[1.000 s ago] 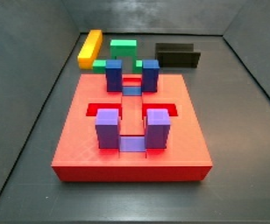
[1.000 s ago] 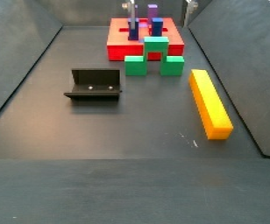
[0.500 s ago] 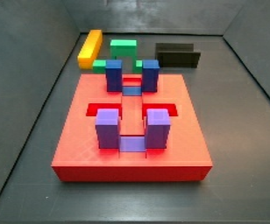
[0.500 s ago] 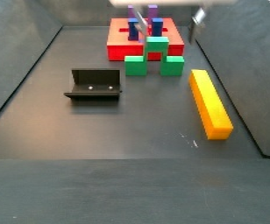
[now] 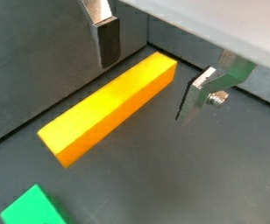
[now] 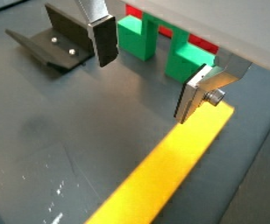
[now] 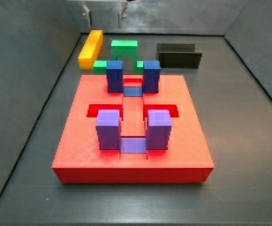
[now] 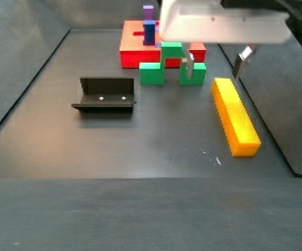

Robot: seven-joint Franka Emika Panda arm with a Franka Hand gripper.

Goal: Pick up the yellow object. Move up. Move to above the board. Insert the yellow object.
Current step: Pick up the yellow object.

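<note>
The yellow object (image 5: 108, 109) is a long yellow-orange bar lying flat on the dark floor; it also shows in a wrist view (image 6: 173, 166) and in both side views (image 7: 91, 48) (image 8: 235, 116). My gripper (image 5: 155, 70) (image 6: 149, 70) is open and empty, hanging above the bar's middle, a little to one side. Its fingers (image 5: 107, 39) stand near the bar's middle, well above it. In the side views the gripper (image 7: 105, 12) (image 8: 217, 51) is at the top of the picture. The board (image 7: 73, 141) (image 8: 131, 41) is a red slab with blue and purple posts.
A green block (image 7: 124, 46) (image 8: 174, 61) (image 6: 138, 39) stands between the bar and the board. The fixture (image 8: 105, 95) (image 7: 178, 56) (image 6: 55, 48) stands on the floor beside it. Grey walls close in the floor on all sides.
My gripper has come down into both side views over the yellow bar's middle. The bar, block and board have not moved.
</note>
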